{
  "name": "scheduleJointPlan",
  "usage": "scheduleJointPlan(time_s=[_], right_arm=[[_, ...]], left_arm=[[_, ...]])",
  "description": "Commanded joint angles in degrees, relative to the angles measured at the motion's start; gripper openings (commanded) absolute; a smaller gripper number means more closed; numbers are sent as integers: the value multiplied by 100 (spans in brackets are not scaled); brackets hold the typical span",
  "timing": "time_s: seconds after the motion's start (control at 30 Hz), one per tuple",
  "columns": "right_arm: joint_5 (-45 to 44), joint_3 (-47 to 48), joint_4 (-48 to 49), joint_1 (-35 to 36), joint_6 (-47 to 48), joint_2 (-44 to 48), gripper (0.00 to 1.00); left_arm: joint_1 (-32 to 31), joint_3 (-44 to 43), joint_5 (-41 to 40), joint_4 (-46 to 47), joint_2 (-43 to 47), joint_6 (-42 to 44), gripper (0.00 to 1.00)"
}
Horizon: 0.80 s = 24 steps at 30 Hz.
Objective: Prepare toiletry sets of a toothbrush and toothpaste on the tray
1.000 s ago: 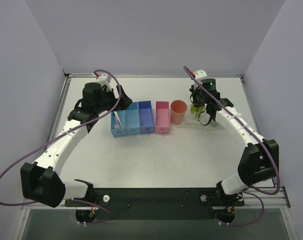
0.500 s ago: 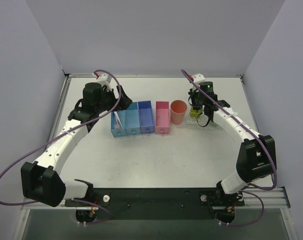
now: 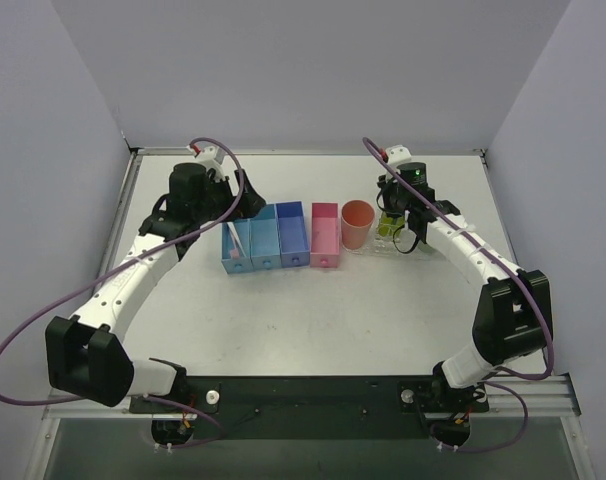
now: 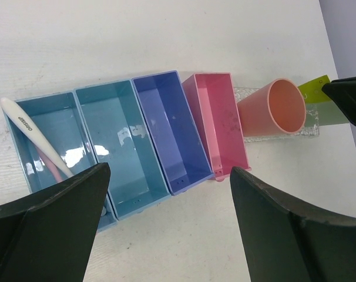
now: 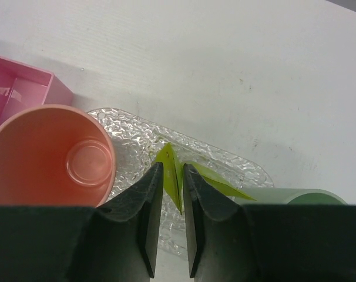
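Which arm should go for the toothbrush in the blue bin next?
Left. The open left gripper hangs high above the blue bin where the toothbrush lies. The right gripper is shut on a toothpaste tube over the tray, so it is occupied.

toothbrush (image 4: 26, 123) handle, dark printed word — too blurred to read
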<state>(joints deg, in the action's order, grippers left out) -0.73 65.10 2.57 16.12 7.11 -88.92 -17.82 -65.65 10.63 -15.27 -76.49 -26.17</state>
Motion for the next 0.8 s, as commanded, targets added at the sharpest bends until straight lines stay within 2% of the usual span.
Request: scheduleJointPlan(time_s=[0.0,0.3,0.5,0.77], right_arm=[[-111,-6,200,-30,-52,59,17],[177,134,183,-12,-149,402,27],[249,213,156,-12,-263,709,34],[223,363,165,-12,-333,1113,35]], left_arm=[[42,-300,-140,-99,-85,-125,94],[33,-229,-553,-354,-112,-196,94],[7,-229,-1300,-775,-156,-90,91],[-28,-326,-1696,-1198,-551,-160,70]])
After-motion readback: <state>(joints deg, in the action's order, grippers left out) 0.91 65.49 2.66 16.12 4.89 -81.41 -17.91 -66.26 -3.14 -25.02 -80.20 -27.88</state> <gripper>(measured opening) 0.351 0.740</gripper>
